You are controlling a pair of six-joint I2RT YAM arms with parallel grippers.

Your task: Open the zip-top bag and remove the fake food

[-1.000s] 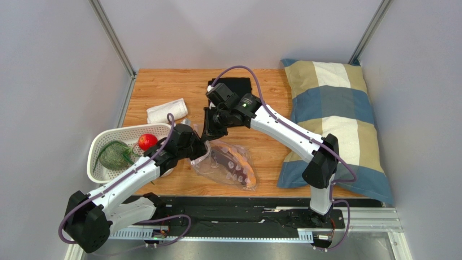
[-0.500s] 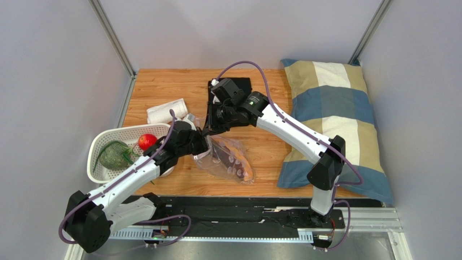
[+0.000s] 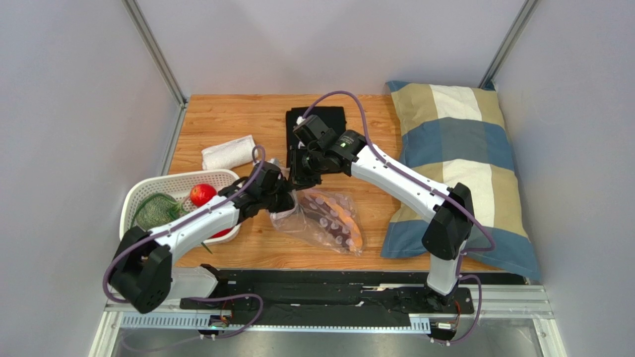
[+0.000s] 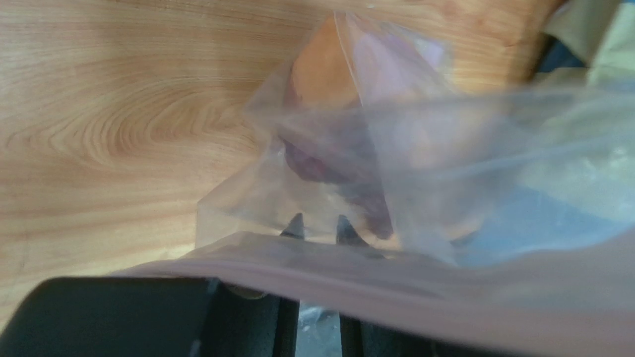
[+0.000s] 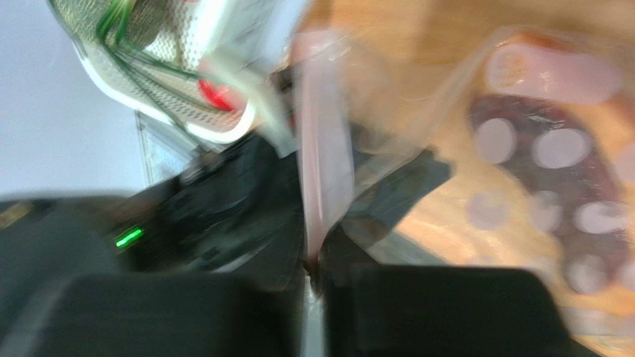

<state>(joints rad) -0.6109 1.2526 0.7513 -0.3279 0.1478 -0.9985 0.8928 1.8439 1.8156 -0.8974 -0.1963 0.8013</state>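
The zip-top bag (image 3: 322, 223) lies on the wooden table in front of both grippers, with an orange piece (image 3: 350, 236) and a dark piece of fake food (image 4: 320, 165) inside. My right gripper (image 3: 302, 175) is shut on the bag's pinkish zip strip (image 5: 322, 156) and holds that lip up. My left gripper (image 3: 282, 196) is at the bag's mouth. Its fingertips (image 4: 297, 224) show through the plastic under the strip, nearly closed with crinkled bag plastic between them. A red fruit (image 3: 200, 195) and the green leafy bunch (image 3: 155, 210) lie in the white basket (image 3: 141, 190).
A rolled white towel (image 3: 228, 152) lies behind the basket. A folded black cloth (image 3: 322, 119) is at the back under my right arm. A checked pillow (image 3: 466, 167) fills the right side. Grey walls close in on the left and right.
The bag and the pieces in it have shifted to the right. Both grippers have moved right with it, and my left arm has stretched further across the basket.
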